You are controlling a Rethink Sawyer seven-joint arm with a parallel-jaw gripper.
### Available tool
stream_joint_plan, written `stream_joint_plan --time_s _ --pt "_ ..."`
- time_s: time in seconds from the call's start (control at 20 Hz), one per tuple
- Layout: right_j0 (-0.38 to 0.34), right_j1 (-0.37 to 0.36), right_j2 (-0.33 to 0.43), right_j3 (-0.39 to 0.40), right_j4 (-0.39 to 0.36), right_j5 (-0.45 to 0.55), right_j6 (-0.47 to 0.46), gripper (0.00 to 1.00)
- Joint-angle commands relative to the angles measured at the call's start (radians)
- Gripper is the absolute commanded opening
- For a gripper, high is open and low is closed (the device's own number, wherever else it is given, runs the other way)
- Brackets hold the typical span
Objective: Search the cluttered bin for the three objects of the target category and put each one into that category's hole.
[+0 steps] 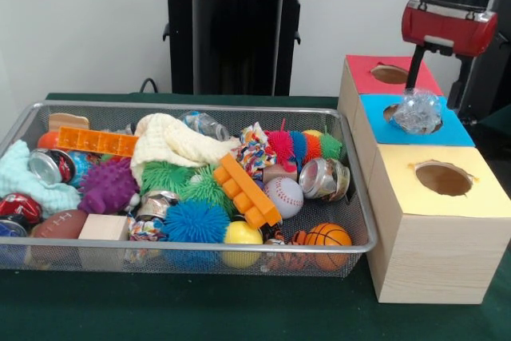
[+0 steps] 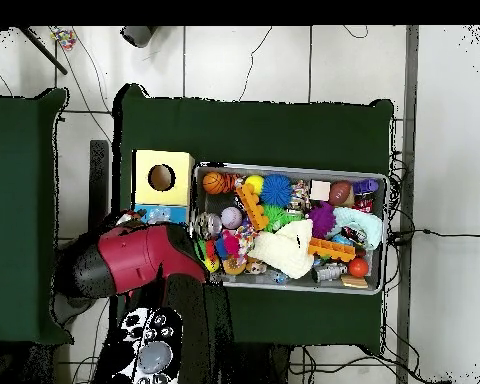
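A crumpled clear plastic piece (image 1: 417,111) sits in the hole of the blue box (image 1: 457,130), sticking up out of it. My gripper (image 1: 435,95) hangs right over it, open, with one black finger (image 1: 414,68) behind the piece and the other to its right. On either side of the blue box stand the red box (image 1: 363,73) and the yellow box (image 1: 479,193), each with an empty hole. In the overhead view the arm (image 2: 144,260) hides the gripper and most of the boxes. Only the yellow box (image 2: 182,160) shows whole there.
The wire bin (image 1: 351,245) left of the boxes is full: crushed cans (image 1: 324,178), another clear plastic piece (image 1: 204,124), a baseball (image 1: 284,196), a basketball (image 1: 328,236), spiky balls (image 1: 195,221), orange bricks (image 1: 245,190), a cream cloth (image 1: 171,141), a wooden block (image 1: 104,227).
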Motion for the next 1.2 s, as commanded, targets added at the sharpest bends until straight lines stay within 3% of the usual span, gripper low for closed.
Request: stream_joint_plan --time_s 0.05,0.5,0.8,1.2 --pt "0.001 0.017 0.025 -0.012 0.039 0.139 0.059 1.0" --pt "-0.017 0.079 0.036 -0.015 0.017 0.034 0.05 1.0" --pt "-0.029 0.147 0.03 0.0 -0.019 -0.103 0.057 1.0" --pt "-0.074 -0.095 0.065 0.237 0.003 -0.037 -0.009 1.0"
